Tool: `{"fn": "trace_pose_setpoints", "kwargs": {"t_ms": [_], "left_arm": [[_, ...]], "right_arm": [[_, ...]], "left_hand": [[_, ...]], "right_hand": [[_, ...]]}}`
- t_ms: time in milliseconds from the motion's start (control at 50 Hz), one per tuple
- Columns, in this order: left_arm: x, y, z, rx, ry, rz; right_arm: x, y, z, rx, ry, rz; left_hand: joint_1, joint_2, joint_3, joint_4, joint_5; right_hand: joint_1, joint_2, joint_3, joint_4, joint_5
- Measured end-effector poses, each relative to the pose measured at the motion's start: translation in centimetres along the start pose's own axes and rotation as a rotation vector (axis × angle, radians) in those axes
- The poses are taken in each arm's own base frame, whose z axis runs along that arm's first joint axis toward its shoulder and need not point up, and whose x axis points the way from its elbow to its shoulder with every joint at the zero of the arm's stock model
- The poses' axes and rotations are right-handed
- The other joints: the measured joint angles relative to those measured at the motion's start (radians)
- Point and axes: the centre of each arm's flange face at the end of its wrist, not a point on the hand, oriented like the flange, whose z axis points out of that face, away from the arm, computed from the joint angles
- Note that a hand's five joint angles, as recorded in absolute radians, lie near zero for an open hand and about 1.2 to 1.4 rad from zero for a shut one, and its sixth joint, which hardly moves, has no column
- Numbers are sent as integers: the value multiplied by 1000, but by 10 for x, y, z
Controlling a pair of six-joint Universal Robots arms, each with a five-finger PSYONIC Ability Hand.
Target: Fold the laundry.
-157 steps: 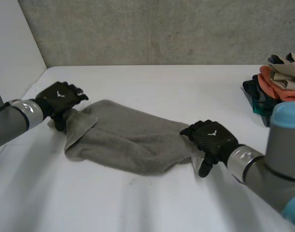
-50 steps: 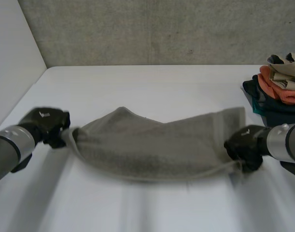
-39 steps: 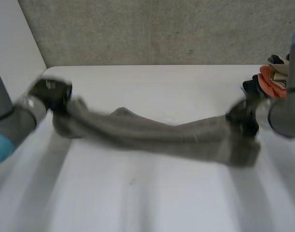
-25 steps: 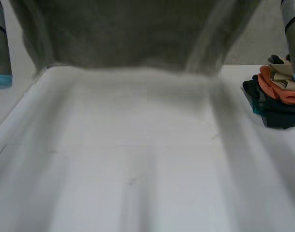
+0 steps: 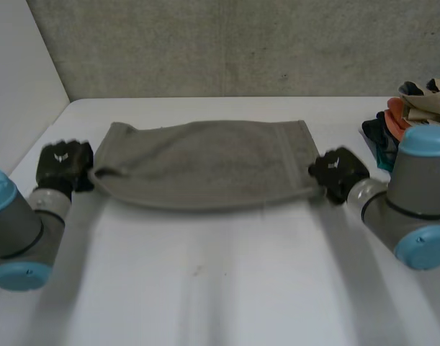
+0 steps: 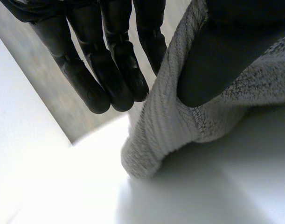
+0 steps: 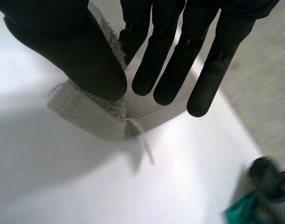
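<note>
White table (image 5: pixel 220 288) | grey towel (image 5: pixel 205 162) stretched between the hands | left hand (image 5: pixel 61 164), right hand (image 5: pixel 338 171): thumb pinching a corner against straight fingers | risk: shallow pinch may slip, corner drops, fold skews.

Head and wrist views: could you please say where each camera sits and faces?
Head view: behind the arms, looking down at the white table; both arms show.
Left wrist view: on that wrist, along the left hand pinching the grey towel.
Right wrist view: likewise, right hand pinching a towel corner.
All share the towel.
</note>
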Motion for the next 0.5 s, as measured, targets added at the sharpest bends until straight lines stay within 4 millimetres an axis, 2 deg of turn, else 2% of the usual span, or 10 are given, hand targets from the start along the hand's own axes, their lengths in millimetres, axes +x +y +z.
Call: {"fn": "trace_pose_setpoints", "kwargs": {"t_ms": [40,80,120,160,180,320,500], "left_arm": [[1,8,-6,-47,15,17],[3,13,-13,-101,40,41],[4,14,-17,-136,60,60],[5,12,-25,-192,94,98],[5,10,-28,-207,104,112],[-4,-15,-35,-248,157,211],[-13,-42,-22,-202,226,258]], "right_arm": [[-6,6,-3,-29,-25,-7],[-9,9,-7,-49,-43,-13],[-10,8,-11,-56,-50,-14],[-9,6,-16,-58,-55,-11],[-9,5,-19,-57,-54,-8],[-8,2,-31,-54,-55,15],[-15,8,-35,-71,-78,19]], "left_hand": [[-41,-62,-56,-61,-28],[-244,-268,-254,-265,-221],[-244,-268,-254,-265,-221],[-533,-554,-538,-554,-515],[-572,-605,-590,-601,-563],[-768,-813,-798,-820,-785],[-770,-829,-811,-827,-798]], "right_hand": [[0,0,0,0,0],[0,0,0,0,0],[0,0,0,0,0],[0,0,0,0,0],[0,0,0,0,0],[0,0,0,0,0],[0,0,0,0,0]]}}
